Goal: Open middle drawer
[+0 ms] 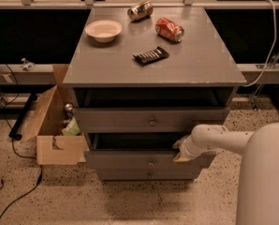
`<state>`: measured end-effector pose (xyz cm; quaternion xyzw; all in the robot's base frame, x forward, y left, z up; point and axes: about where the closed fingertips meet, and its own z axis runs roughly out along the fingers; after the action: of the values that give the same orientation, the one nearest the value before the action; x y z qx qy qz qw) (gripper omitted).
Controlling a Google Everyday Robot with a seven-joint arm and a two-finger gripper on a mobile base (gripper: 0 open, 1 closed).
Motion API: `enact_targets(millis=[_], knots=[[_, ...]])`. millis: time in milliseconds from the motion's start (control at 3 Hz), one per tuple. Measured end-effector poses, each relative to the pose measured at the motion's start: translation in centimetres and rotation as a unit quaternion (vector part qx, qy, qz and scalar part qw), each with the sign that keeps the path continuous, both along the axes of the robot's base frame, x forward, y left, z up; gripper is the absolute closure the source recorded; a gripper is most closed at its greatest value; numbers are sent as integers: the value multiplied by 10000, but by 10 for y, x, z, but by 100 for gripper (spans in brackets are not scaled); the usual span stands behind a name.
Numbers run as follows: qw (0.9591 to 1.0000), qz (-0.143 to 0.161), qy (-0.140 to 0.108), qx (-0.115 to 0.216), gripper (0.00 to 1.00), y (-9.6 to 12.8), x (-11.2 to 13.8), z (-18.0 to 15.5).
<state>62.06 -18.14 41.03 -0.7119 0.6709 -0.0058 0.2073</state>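
At the counter's far edge sit one empty bowl (103, 30) and two cans (140, 11); below, the gripper (180, 152), its hold impossible to tell, is at the pulled-out middle drawer's (125, 161) right rim.

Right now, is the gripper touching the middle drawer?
Cannot tell. In the camera view the gripper overlaps the upper edge of the middle drawer, but neither contact nor a gap shows plainly.

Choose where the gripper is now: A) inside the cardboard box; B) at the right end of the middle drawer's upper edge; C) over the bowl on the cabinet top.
B: the gripper is at the upper edge of the middle drawer, near its right end.
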Motion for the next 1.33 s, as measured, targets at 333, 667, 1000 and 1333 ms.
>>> enact_targets(millis=[333, 667, 1000, 1333], knots=[[9999, 91, 74, 28, 4, 2, 0, -1], [9986, 222, 459, -100, 0, 3, -4, -8], [9951, 297, 882, -320, 0, 1, -20, -15], [9914, 235, 1164, -543, 0, -6, -45, -15]])
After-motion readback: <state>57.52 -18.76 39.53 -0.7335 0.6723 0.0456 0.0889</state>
